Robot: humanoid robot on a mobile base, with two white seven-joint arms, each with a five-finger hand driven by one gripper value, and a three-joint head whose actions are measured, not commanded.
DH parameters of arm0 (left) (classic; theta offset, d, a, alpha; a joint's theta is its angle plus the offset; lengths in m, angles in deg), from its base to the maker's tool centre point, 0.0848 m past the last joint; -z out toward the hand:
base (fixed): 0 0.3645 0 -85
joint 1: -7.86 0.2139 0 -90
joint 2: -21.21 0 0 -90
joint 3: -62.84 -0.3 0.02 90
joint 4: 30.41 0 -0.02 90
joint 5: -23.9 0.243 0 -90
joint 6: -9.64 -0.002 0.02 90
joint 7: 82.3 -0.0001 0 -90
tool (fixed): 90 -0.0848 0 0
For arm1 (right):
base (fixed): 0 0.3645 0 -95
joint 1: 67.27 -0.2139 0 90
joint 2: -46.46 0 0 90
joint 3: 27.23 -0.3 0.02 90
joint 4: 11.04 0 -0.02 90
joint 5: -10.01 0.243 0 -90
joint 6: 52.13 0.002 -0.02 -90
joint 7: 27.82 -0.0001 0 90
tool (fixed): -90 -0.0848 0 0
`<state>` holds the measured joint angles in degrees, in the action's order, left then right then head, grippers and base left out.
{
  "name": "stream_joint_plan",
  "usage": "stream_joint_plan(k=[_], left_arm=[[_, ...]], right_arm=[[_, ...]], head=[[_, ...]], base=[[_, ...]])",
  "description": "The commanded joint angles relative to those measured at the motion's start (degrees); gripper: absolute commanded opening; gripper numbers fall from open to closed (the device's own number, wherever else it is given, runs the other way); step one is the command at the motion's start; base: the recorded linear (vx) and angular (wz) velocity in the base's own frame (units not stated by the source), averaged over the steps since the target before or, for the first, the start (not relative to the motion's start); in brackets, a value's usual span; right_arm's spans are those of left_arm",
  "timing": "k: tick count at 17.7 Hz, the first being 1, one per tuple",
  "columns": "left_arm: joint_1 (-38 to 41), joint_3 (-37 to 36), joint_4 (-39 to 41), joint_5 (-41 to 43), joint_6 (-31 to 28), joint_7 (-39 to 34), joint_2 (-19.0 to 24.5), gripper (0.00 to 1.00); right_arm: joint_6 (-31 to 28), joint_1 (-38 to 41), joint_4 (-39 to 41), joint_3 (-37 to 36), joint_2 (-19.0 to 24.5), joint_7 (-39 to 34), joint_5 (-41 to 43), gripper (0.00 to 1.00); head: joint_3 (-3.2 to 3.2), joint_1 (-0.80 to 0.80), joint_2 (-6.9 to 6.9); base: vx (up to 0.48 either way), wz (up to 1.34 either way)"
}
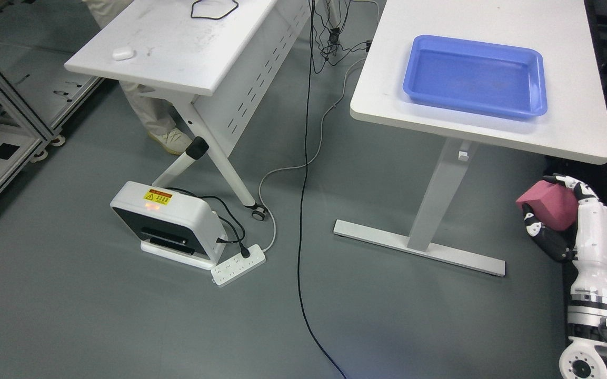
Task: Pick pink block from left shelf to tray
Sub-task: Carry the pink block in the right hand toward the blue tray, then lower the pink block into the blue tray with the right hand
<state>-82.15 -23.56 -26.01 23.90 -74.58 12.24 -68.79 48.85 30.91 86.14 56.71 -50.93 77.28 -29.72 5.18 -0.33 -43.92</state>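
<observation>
The blue tray, at one o'clock, is looking like smooth, glossy plastic. The white table under it is showing a matt, smooth top. At two o'clock the pink block is appearing matt, and the right hand gripping it is gleaming in glossy white and black plastic.

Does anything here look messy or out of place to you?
Mostly the floor: loose cables trail across it to a power strip beside a white device. The blue tray sits tidy on its table, and the right hand grips the pink block securely.
</observation>
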Motion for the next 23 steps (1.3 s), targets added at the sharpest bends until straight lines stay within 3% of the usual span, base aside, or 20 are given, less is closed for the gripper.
stream_joint_plan(k=[1, 17, 23], left_arm=[[0.5, 0.0, 0.0, 0.1, 0.0, 0.0, 1.0, 1.0], [0.5, 0.0, 0.0, 0.1, 0.0, 0.0, 1.0, 1.0], [0.5, 0.0, 0.0, 0.1, 0.0, 0.0, 1.0, 1.0]], right_arm=[[0.0, 0.0, -0.1, 0.0, 0.0, 0.0, 0.0, 0.03], [0.5, 0.2, -0.3, 1.2, -0.2, -1.2, 0.0, 0.05], [0.5, 0.8, -0.6, 3.6, -0.2, -8.4, -0.1, 0.09]], head=[[0.0, 0.0, 0.0], [0.0, 0.0, 0.0], [0.0, 0.0, 0.0]], base=[[0.365, -0.2], [0.335, -0.08], [0.276, -0.04]])
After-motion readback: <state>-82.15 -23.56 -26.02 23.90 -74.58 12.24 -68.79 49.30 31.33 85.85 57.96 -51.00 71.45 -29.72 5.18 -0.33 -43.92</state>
